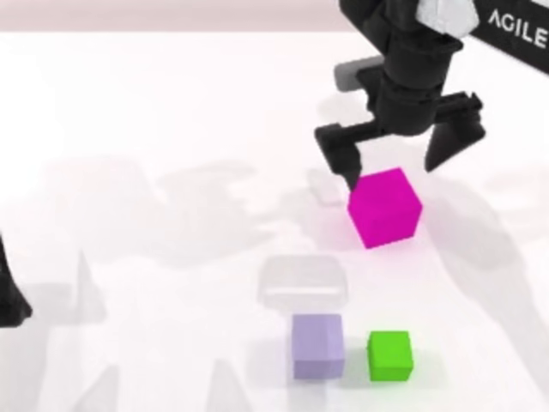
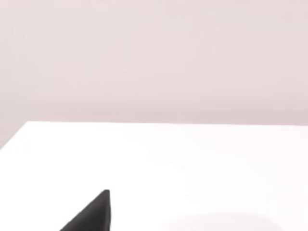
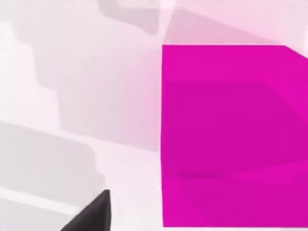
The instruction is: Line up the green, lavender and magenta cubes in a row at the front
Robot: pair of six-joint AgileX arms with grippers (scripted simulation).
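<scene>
Magenta cube (image 1: 385, 209) sits on the white bench (image 1: 129, 103), turned at an angle, and I take it as my landmark. Right gripper (image 1: 398, 163) hovers just behind and above it with its fingers spread wide and nothing held; one fingertip looks to be at the cube's back left corner, though I cannot tell if it touches. Lavender cube (image 1: 317, 345) lies forward and a little left of the magenta cube, green cube (image 1: 390, 355) just beside it on its right, almost straight in front of the magenta one. Left arm is parked far left of it, its gripper's opening hidden from me
</scene>
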